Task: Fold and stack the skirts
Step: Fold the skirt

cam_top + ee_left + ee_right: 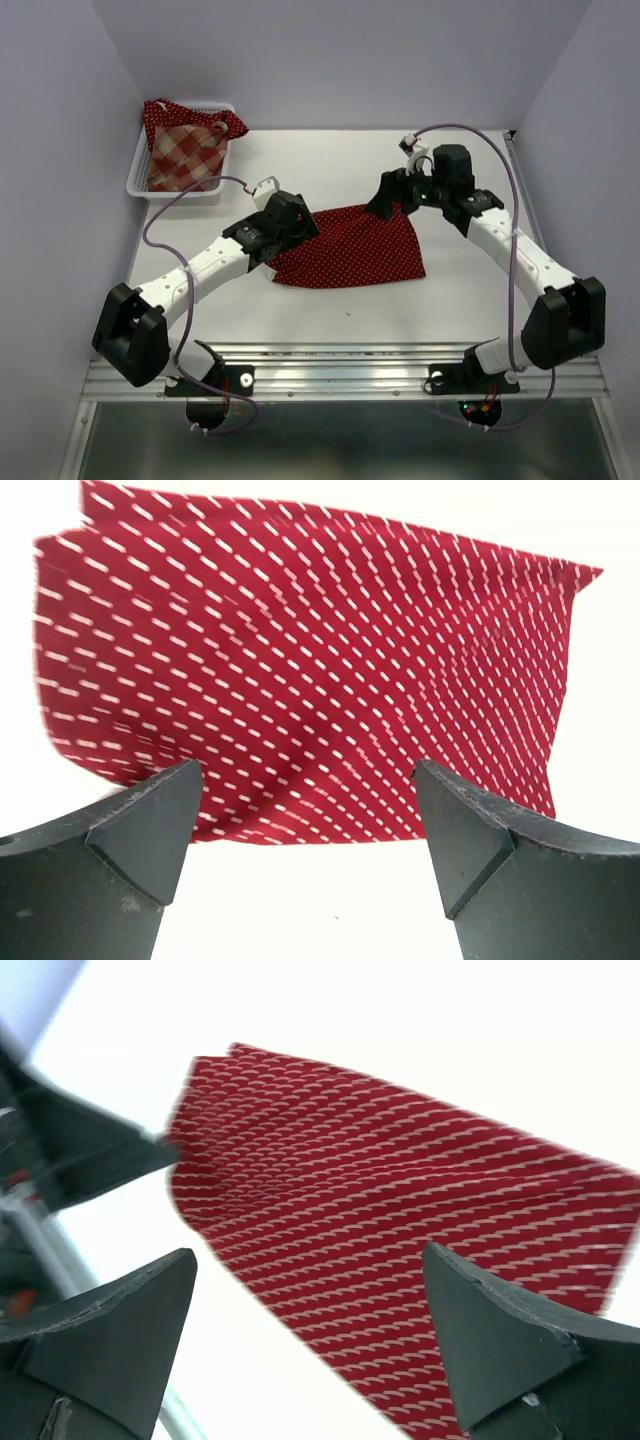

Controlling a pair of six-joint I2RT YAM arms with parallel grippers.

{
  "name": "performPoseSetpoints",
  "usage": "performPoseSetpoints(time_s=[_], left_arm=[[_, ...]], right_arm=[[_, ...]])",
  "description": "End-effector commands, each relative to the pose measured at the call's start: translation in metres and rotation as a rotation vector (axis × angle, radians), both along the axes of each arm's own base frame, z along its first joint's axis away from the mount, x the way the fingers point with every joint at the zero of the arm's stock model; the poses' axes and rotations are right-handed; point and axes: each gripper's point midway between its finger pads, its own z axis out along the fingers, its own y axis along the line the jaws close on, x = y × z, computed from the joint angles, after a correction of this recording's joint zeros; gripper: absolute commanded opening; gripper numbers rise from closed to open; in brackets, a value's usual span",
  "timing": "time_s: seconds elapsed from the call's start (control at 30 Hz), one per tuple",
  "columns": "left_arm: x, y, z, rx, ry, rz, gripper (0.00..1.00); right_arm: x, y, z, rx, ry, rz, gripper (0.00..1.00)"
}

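A dark red skirt with tiny white dots (350,250) lies spread flat in the middle of the table. My left gripper (298,222) hovers at its left edge, open, with nothing between the fingers; in the left wrist view the skirt (300,660) fills the space ahead of the open gripper (307,770). My right gripper (386,198) is over the skirt's far right corner, also open and holding nothing; its wrist view shows the skirt (420,1220) below the gripper (310,1255). A plaid skirt (186,155) and another dark red dotted skirt (160,113) sit in the basket.
The white mesh basket (137,178) stands at the far left corner against the left wall. Walls close in the table on the left, back and right. The left arm's wrist (70,1150) shows at the left of the right wrist view.
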Motion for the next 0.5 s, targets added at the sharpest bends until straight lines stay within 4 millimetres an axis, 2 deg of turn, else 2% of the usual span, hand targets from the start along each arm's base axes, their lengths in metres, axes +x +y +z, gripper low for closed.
performPoseSetpoints(time_s=[0.0, 0.07, 0.1, 0.17, 0.2, 0.23, 0.3, 0.37, 0.4, 0.43, 0.47], left_arm=[[-0.001, 0.047, -0.004, 0.101, -0.003, 0.068, 0.99], [0.003, 0.051, -0.007, 0.058, -0.017, 0.036, 0.99], [0.008, 0.064, -0.014, 0.035, -0.033, 0.052, 0.99], [0.008, 0.066, -0.021, -0.023, -0.031, 0.016, 0.99], [0.011, 0.076, -0.028, -0.03, -0.037, 0.037, 0.99], [0.012, 0.077, -0.031, -0.03, -0.039, 0.033, 0.99], [0.013, 0.082, -0.043, 0.003, -0.019, 0.024, 0.99], [0.016, 0.08, -0.049, 0.0, -0.008, -0.009, 0.99], [0.016, 0.08, -0.06, 0.011, 0.021, -0.011, 0.99], [0.018, 0.082, -0.064, 0.018, 0.028, -0.004, 0.99], [0.018, 0.085, -0.076, 0.035, 0.061, 0.006, 0.99]], right_arm=[[-0.039, 0.061, 0.014, 0.249, 0.06, 0.035, 1.0], [-0.052, 0.077, 0.015, 0.227, 0.04, 0.032, 1.0], [-0.061, 0.093, 0.014, 0.226, 0.053, 0.051, 1.0], [-0.066, 0.105, 0.006, 0.213, 0.088, 0.054, 1.0], [-0.07, 0.113, -0.009, 0.185, 0.136, 0.048, 1.0], [-0.064, 0.112, -0.018, 0.169, 0.15, 0.007, 1.0], [-0.057, 0.113, -0.037, 0.137, 0.193, -0.053, 0.93], [-0.05, 0.114, -0.067, 0.077, 0.262, -0.118, 0.66], [-0.047, 0.113, -0.076, 0.059, 0.275, -0.134, 0.53], [-0.045, 0.112, -0.083, 0.043, 0.292, -0.154, 0.32], [-0.041, 0.115, -0.097, 0.014, 0.306, -0.174, 0.26]])
